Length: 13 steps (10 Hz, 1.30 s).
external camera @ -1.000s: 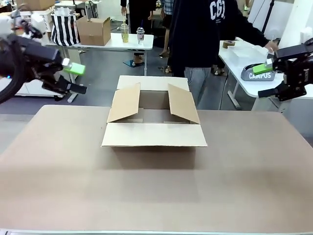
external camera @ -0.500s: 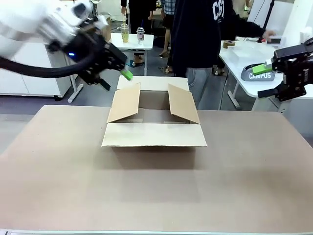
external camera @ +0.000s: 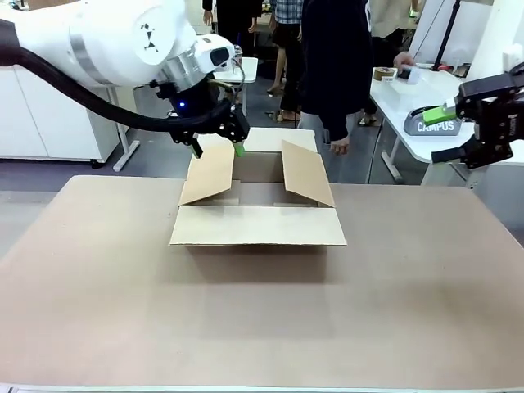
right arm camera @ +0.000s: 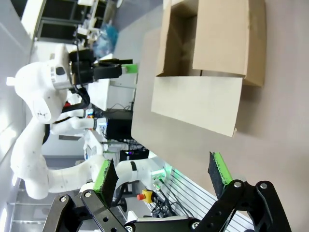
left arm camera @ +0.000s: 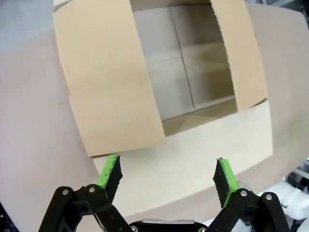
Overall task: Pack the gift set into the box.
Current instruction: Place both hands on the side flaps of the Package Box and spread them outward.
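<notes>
Box: open brown carton (external camera: 258,225) at the centre of the front view. It rests on the desk (external camera: 262,327), closer to the far edge than to the near one.
Box flaps: the near flap is folded outward and lies level. The far flap is folded outward too. The left and right flaps stand raised at a slant.
Left end effector: (external camera: 218,146) sits upper centre-left in the front view, above the box's far left corner, with its fingers pointing down. The fingers are spread wide and hold nothing.
Left wrist view: the green pads (left arm camera: 110,168) flank a flat outer flap at the bottom of the frame. The box interior fills the upper half, with a seam line running across its floor.
Right end effector: (external camera: 446,135) is at the right edge of the front view, raised, beyond the desk's right side and well apart from the box. The fingers are spread wide and hold nothing.
Person: dark clothing (external camera: 327,57), top centre of the front view, standing beyond the far side of the desk. One hand (external camera: 338,146) hangs down, up and to the right of the box.
</notes>
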Available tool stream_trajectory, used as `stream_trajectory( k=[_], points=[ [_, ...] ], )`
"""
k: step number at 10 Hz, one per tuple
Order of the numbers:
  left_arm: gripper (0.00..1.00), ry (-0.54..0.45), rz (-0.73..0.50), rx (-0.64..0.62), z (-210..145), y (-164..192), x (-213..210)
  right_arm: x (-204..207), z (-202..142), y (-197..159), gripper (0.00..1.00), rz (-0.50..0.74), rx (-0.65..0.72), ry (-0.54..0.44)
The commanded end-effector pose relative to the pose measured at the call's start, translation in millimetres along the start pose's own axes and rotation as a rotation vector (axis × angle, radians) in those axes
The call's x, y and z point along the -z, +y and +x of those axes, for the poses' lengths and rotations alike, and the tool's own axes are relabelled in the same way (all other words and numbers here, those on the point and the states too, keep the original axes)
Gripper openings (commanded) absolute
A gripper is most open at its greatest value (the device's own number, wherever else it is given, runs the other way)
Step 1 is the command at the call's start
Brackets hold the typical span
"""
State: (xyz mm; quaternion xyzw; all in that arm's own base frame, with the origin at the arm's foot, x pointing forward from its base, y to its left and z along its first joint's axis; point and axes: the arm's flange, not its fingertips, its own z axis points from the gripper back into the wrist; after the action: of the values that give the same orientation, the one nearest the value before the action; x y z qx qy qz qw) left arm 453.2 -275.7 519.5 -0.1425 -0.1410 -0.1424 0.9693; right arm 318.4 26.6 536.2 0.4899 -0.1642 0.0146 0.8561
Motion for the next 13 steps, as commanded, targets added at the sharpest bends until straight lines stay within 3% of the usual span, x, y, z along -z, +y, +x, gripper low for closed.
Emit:
stream_trajectory(
  k=[1, 2, 3, 4, 5, 6, 7, 8, 10, 13],
  points=[
    [1.00, 0.003, -0.058, -0.011, -14, 11, -14, 1, 3, -1, 1.00, 0.022, -0.025, -0.007],
    [1.00, 0.000, 0.000, 0.000, 0, 0, 0, 1, 3, -1, 1.00, 0.022, -0.025, -0.007],
    [1.00, -0.064, 0.060, -0.302, 3, 5, 4, 1, 3, -1, 1.00, 0.022, -0.025, -0.007],
    [1.00, -0.103, 0.287, -0.486, 12, -4, 19, 1, 3, -1, 1.00, 0.022, -0.025, -0.007],
    [1.00, -0.088, 0.310, -0.450, 21, -19, 33, 1, 3, -1, 1.00, 0.022, -0.025, -0.007],
    [1.00, -0.109, 0.426, -0.497, 36, -33, 48, 1, 3, -1, 1.00, 0.022, -0.025, -0.007],
    [1.00, -0.112, 0.488, -0.467, 45, -43, 58, 1, 3, -1, 1.00, 0.022, -0.025, -0.007],
    [1.00, -0.095, 0.466, -0.405, 53, -52, 66, 1, 3, -1, 1.00, 0.022, -0.025, -0.007],
    [1.00, -0.111, 0.522, -0.362, 66, -64, 82, 1, 3, -1, 1.00, 0.022, -0.025, -0.007],
    [1.00, -0.052, 0.588, -0.268, 72, -67, 116, 1, 3, -1, 1.00, 0.022, -0.025, -0.007]
  ],
)
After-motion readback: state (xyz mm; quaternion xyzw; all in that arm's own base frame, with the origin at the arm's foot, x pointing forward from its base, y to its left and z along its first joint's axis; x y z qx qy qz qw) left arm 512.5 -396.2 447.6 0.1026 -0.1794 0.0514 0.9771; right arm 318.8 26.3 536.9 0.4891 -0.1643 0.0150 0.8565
